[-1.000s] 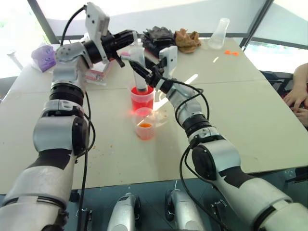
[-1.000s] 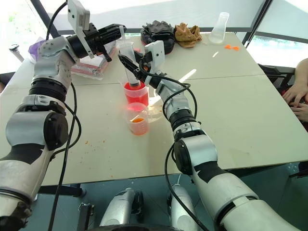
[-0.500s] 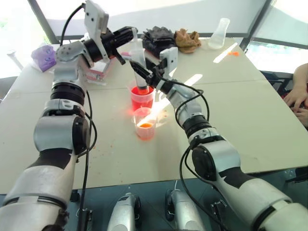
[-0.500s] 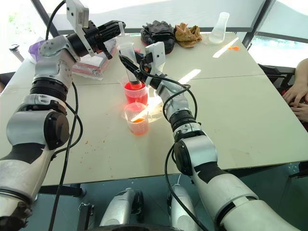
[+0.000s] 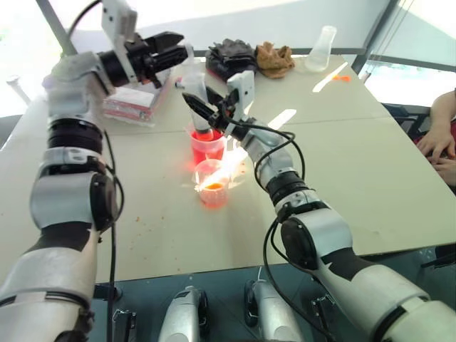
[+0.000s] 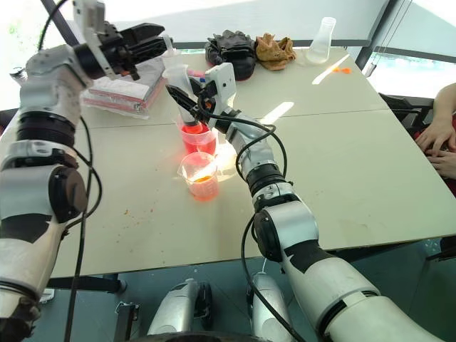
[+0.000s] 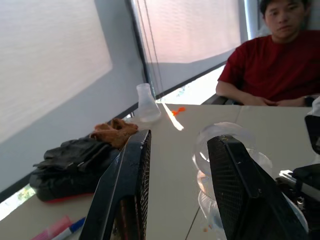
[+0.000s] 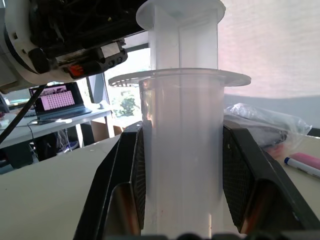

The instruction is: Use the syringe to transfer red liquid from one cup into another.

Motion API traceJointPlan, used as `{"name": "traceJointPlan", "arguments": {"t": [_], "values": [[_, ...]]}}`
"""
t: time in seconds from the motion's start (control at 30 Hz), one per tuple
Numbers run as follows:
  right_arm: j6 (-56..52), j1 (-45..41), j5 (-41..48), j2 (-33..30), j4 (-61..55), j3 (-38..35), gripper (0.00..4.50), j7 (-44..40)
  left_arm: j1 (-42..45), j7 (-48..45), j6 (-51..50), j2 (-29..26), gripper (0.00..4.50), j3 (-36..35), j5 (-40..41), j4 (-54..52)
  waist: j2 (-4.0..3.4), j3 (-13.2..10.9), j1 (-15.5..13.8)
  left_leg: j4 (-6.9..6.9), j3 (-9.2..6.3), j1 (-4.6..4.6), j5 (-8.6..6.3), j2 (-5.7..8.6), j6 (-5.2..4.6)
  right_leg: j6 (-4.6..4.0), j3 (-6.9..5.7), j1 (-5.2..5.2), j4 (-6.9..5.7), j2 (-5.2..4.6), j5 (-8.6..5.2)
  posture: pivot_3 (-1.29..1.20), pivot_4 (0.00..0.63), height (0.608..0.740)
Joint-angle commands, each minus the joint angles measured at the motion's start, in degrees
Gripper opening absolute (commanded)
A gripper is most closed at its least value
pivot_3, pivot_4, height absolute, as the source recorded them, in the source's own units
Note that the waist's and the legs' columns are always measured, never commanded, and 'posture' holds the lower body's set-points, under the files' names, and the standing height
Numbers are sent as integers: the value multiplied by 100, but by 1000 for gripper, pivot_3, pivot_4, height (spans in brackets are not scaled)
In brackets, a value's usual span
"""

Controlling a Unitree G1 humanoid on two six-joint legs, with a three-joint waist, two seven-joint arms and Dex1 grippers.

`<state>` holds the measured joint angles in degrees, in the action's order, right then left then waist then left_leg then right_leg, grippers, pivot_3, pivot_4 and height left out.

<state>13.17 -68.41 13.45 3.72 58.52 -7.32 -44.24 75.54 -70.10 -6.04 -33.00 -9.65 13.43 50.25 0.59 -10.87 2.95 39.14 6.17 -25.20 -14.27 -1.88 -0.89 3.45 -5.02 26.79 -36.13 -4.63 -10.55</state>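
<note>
Gripping the syringe (image 8: 180,150) upright, the right pincer (image 5: 201,112) stays clamped; left pincer (image 7: 180,190) open; no legible writing.

The left gripper (image 5: 174,48), whose jaws had been closed around the pale plunger top of the large clear plastic syringe (image 5: 194,91) a second earlier, let go: its jaws spread apart and it drew away toward the robot's left and slightly upward, ending clear of the plunger. The plunger stood a little farther out of the barrel than before.
</note>
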Motion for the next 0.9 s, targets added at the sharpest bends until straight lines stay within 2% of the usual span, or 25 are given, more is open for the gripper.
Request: {"name": "traceJointPlan", "arguments": {"t": [0.03, 0.17, 0.37, 0.47, 0.57, 0.73, 0.9], "values": [[76, -263, 55, -62, -153, -83, 1455, 178, -549, -565, -977, -527, 1903, 32, 442, -1424, 0, 0, -3, 0, -2, 0, 2, -1, 4, 0, 0, 0, 0, 0, 0, 0, 150, 740], [6, -477, 220, -273, -263, -264, 1455, 329, -1566, -474, -1915, -1007, 1903, -74, 772, -2871, -1, 0, -41, 1, -4, 2, 4, -4, 7, 0, 4, -1, -2, -2, 0, 0, 150, 740], [-292, -507, 401, -492, -864, -311, 1455, 288, -2145, 126, -2563, -1195, 1903, -411, 1173, -3721, 2, 1, -98, 5, -17, -1, 4, 1, 6, -1, 4, -8, 1, -4, 0, 0, 150, 740], [-679, -363, 569, -580, -1723, -278, 1455, 340, -2362, 399, -2738, -1221, 1903, -560, 1356, -4027, 1, 0, -76, 4, -17, 0, 4, 0, 6, -1, 4, -7, 0, -4, 0, 0, 150, 740], [-1444, 24, 876, -664, -3080, -177, 1455, 445, -2535, 604, -2862, -1210, 1903, -628, 1537, -4286, 1, 1, -74, 3, -18, 0, 4, -1, 7, -1, 4, -6, -1, -3, 0, 0, 150, 740], [-3439, 1547, 1667, -888, -6030, 342, 1455, 746, -2694, 813, -2933, -1146, 1903, -586, 1730, -4554, 4, 3, -102, 5, -20, 2, 4, -1, 7, -1, 4, -11, -1, -3, 0, 0, 150, 740], [-4590, 2428, 2314, -894, -7359, 555, 1455, 1244, -2602, 747, -2883, -1149, 1903, -405, 1790, -4494, 4, 3, -105, 5, -19, 6, -10, 1, -18, -2, 4, -9, 0, -3, 0, 0, 150, 740]]}}
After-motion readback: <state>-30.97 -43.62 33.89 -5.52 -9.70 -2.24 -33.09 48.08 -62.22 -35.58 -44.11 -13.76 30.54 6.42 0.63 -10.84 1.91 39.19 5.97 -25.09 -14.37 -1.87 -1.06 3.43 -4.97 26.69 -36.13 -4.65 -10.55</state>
